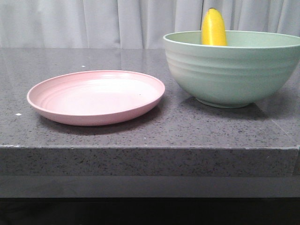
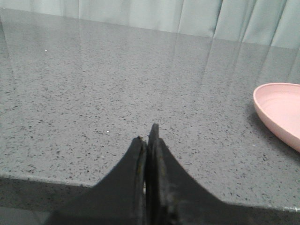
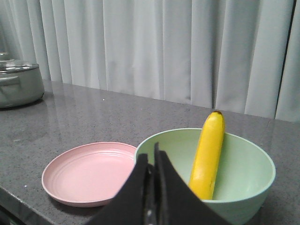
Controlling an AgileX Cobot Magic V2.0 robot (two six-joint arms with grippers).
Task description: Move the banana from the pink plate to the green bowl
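1. Location: the banana (image 3: pixel 207 157) stands nearly upright inside the bowl (image 1: pixel 232 75), base on the bowl floor, upper part leaning on the far wall, dark tip (image 1: pixel 212 9) clear above the rim. The plate (image 1: pixel 96 96) sits just beside the bowl with nothing on it. Judged from this layout, the transfer appears complete.

2. Left gripper (image 2: pixel 146 140): jaws pressed together, holding nothing, low over bare counter (image 2: pixel 103 84), with the plate edge off to one side.

3. Right gripper (image 3: pixel 151 161): jaws closed tip to tip, empty, on the near side of the bowl and apart from the banana.

4. Handling, as a judgement: the banana looks light and firm enough to keep its shape, but its glossy, rounded skin would tend to slide under narrow fingers and bruise under hard pressure. Propped as it is, it could tip or roll along the wall if the bowl is knocked.

5. Grip point, as a judgement: across the exposed upper-middle section, jaws square to its length; the tapered tip offers poor purchase.

6. Markings: no brand, label or legible writing on the banana, bowl, plate or the lidded pot (image 3: pixel 18 84) at the counter's far end.
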